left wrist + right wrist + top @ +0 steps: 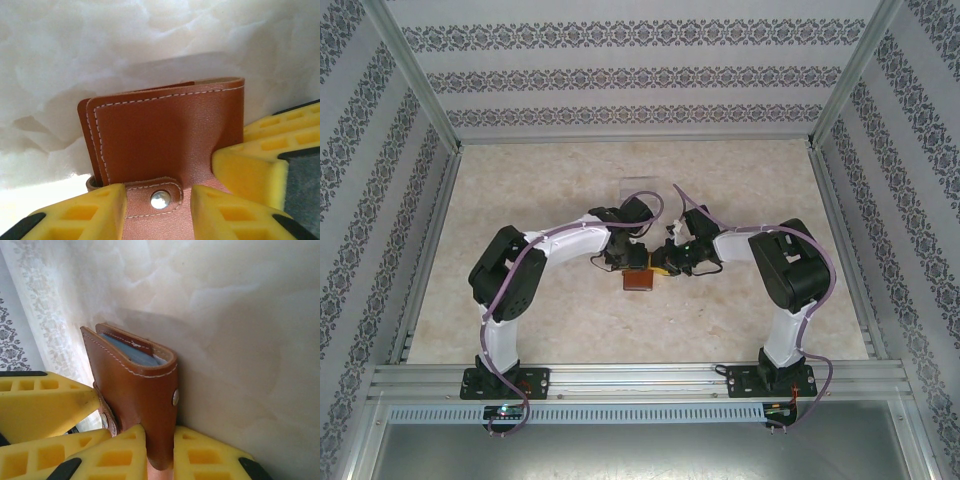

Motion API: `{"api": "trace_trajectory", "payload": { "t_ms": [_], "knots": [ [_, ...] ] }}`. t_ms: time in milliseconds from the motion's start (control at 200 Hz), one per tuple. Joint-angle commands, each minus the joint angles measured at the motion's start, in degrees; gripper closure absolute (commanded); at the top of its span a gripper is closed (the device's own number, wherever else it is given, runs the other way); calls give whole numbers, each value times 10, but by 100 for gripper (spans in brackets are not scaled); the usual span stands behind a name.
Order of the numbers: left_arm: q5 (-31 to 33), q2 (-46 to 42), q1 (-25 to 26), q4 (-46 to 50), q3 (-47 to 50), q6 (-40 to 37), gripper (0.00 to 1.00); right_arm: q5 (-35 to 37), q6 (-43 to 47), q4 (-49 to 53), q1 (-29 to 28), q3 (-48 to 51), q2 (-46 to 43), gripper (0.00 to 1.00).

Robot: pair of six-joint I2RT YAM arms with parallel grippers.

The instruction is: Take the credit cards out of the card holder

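- The small reddish-brown leather folding card holder is at the middle of the beige marbled table. It is folded, and its long axis runs away from the right gripper.
- The left arm and right arm bend inward, with their wrists meeting over it.
- The right gripper is pinched tight on its narrow edge. The left gripper is part-closed, not gripping, around the end with the snap strap tab.
- The right wrist view shows grey-blue plastic credit cards inside the far mouth. The left wrist view shows the stitched broad face.
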State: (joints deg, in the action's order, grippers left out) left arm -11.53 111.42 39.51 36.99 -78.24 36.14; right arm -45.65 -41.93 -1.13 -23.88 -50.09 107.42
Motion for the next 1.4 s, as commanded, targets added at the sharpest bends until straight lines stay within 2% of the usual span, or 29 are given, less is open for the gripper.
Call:
{"api": "trace_trajectory", "payload": {
  "t_ms": [0, 555, 954, 1119, 1399],
  "knots": [
    [9, 21, 12, 42, -8, -17, 60, 12, -8, 23, -11, 20, 12, 84],
    [66, 77, 20, 91, -13, -37, 59, 15, -13, 16, -12, 24, 14, 84],
    [76, 59, 22, 76, -2, -32, 72, 30, -10, 21, -12, 30, 6, 85],
    [75, 45, 22, 73, -2, -34, 76, 40, -5, 28, -12, 29, 5, 88],
    [80, 9, 19, 68, 3, -30, 80, 58, 2, 49, -12, 29, -3, 88]
  ]
}}
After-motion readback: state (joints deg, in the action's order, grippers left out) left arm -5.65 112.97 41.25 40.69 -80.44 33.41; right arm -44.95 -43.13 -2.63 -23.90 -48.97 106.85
